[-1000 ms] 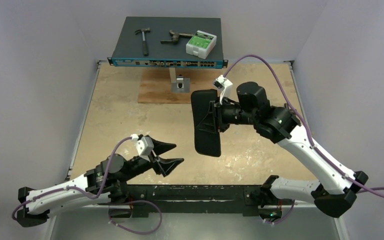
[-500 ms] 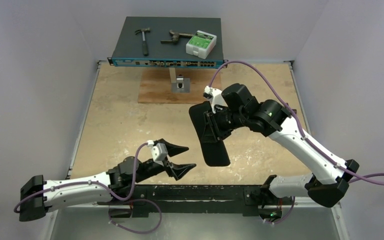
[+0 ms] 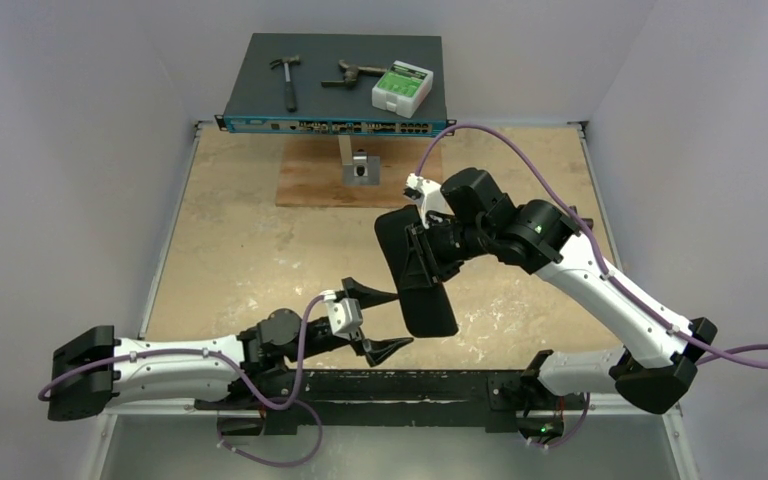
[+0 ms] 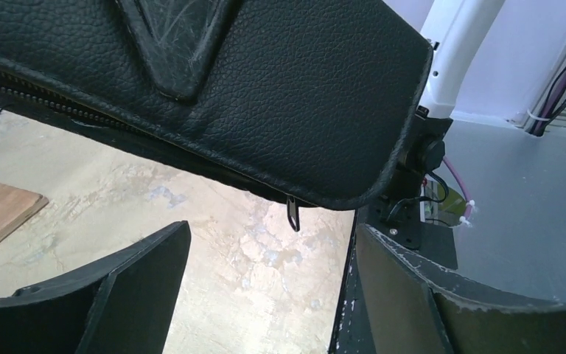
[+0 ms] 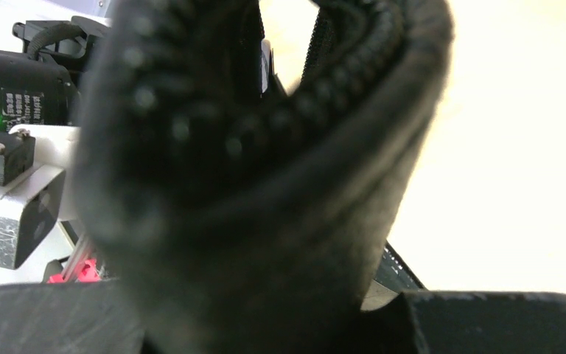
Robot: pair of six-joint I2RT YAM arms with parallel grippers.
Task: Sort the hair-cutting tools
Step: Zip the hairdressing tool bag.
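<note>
R jaws clamp black pouch [image 3: 418, 275], long axis running toward me. L jaws wide, just under its near end, zip pull [image 4: 292, 214] hanging above their gap.

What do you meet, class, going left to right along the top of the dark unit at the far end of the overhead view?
hammer → rusty tool → white and green box

A pouch [image 3: 418, 270] hung over the middle of the table [image 3: 230, 250], blocking the way just ahead of the left gripper [image 3: 405, 320]. Left of it the table lay open; a wooden board [image 3: 310, 182] stood at the back.
</note>
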